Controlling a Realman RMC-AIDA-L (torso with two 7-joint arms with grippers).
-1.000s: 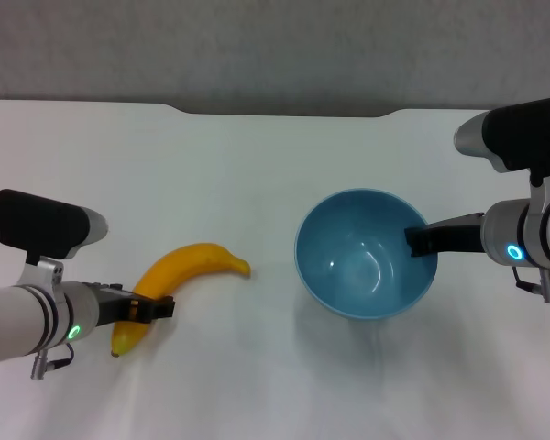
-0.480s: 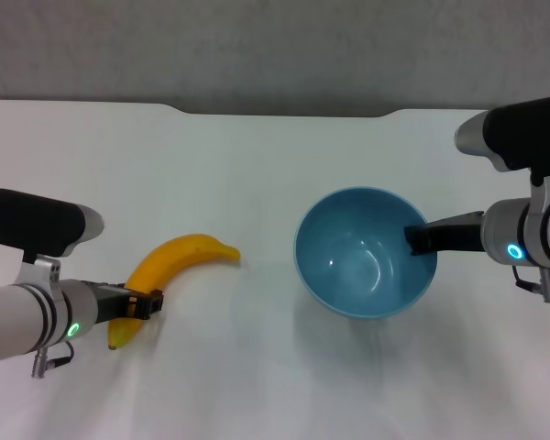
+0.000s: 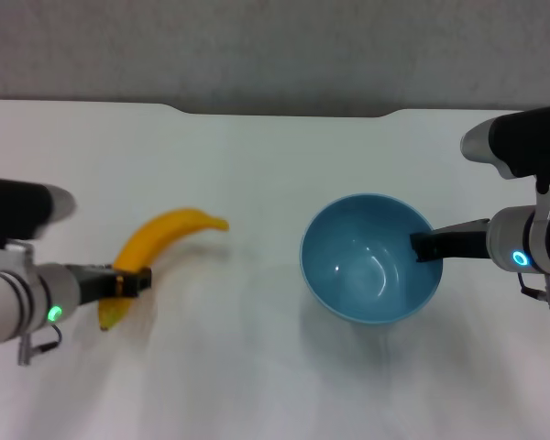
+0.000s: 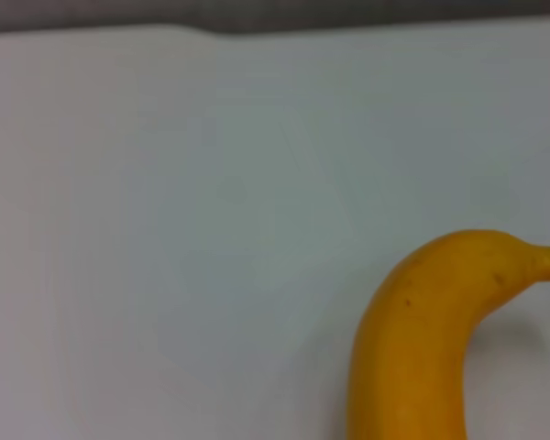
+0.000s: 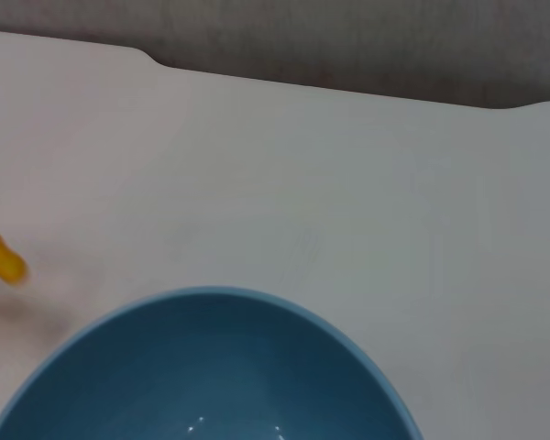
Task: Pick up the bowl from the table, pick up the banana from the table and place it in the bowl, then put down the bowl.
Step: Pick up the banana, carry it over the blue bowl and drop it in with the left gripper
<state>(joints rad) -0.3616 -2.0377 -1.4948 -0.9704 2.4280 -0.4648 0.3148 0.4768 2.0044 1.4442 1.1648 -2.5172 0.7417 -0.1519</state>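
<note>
Robot test bench in a lab-like room, plain white table (image 3: 275, 156) with a shallow notch in its far edge, grey textured wall (image 3: 275, 46) close behind, 2 robot arms reaching in from either side, no household furnishings visible

plain white table (image 3: 257, 165), notched far edge

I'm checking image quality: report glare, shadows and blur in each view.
Head view: small glints inside the bowl, a faint shadow on the table below it, and the left gripper at the banana. Left wrist view: banana fairly sharp, table's far edge blurred. Right wrist view: two tiny highlights inside the bowl, rim fairly crisp.
</note>
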